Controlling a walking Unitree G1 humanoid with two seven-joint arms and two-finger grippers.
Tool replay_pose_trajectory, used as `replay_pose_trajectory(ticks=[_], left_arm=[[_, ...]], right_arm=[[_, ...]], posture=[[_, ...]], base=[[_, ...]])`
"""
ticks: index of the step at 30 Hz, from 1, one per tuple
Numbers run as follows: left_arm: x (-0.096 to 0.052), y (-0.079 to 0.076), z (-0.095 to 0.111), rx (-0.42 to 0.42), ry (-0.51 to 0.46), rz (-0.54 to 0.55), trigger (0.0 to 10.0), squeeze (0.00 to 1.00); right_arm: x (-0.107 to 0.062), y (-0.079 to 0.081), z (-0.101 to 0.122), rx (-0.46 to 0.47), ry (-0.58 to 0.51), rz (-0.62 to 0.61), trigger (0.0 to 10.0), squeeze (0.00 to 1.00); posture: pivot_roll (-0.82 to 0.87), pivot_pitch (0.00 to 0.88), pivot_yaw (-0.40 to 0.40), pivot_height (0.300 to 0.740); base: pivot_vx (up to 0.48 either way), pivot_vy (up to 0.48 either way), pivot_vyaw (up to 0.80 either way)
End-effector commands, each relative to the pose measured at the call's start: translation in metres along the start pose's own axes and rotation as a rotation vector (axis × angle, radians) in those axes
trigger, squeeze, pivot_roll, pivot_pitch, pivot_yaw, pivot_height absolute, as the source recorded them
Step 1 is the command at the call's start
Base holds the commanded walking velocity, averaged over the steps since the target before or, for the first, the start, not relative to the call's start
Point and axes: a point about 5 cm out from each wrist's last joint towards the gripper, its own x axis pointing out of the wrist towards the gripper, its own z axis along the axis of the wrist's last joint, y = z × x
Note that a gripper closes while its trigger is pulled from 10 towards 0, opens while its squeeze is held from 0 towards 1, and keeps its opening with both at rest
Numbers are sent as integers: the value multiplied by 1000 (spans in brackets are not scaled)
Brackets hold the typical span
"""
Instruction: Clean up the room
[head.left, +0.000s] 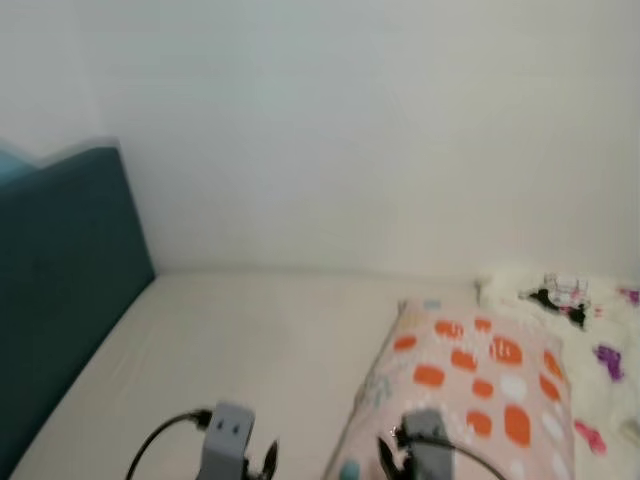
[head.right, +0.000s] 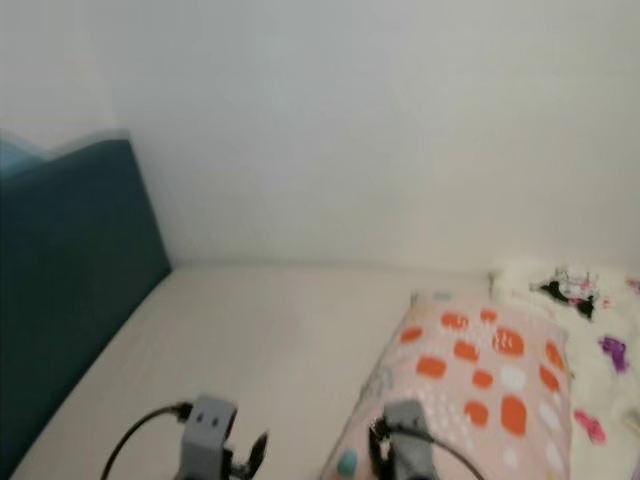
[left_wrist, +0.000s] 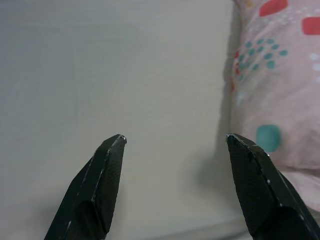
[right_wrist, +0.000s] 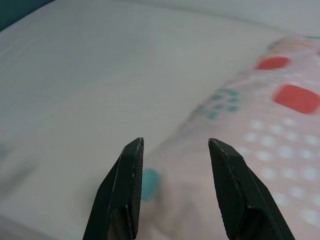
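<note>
A pink pillow (head.left: 470, 400) printed with orange rounded squares, white dots and small teal dots lies on the right half of a bed, its long axis running away from the robot toward the wall. Its fabric is soft and lightly wrinkled, with a seam edge along the near left side.

The right gripper (right_wrist: 172, 187) hangs just above the pillow's near left edge, fingers spread, a teal spot showing between them. The left gripper (left_wrist: 175, 182) hovers over bare sheet just beside the same edge, fingers spread wide and holding nothing. In the head views both silver wrists rise from the lower frame border, each trailing a black cable, the left over the sheet and the right over the pillow.

The cream sheet (head.left: 240, 350) is smooth and matte, with faint parallel ribbing visible in the right wrist view. A fluffy white blanket (head.left: 600, 330) with pink, purple and black figures lies bunched just beyond the pillow's far right corner. A teal upholstered headboard (head.left: 60, 290) stands upright along the bed's left side. A plain white wall (head.left: 380, 130) closes the far side. The head views are slightly blurred.
</note>
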Motion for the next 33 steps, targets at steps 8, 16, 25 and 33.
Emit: replay_pose_trajectory(ticks=[8, 16, 25, 33], left_arm=[[-3, -4, -2, 3, -4, -20, 10000, 0], [-2, -6, -2, -3, -6, -32, 10000, 0], [-2, -6, -2, -4, -10, -31, 10000, 0], [-1, -7, 0, -10, -17, -35, 10000, 0]], right_arm=[[-2, -4, -3, 15, 9, -16, 10000, 0], [-1, -6, -2, 15, 7, -36, 10000, 0], [-1, -8, -2, 22, 4, -48, 10000, 0], [0, -8, 0, 25, -3, -49, 10000, 0]], posture=[[3, 94, -32, 740], [2, 95, -31, 740], [3, 97, -32, 740], [6, 100, -32, 740]], base=[[0, 0, 0], [0, 0, 0], [0, 0, 0], [0, 0, 0]])
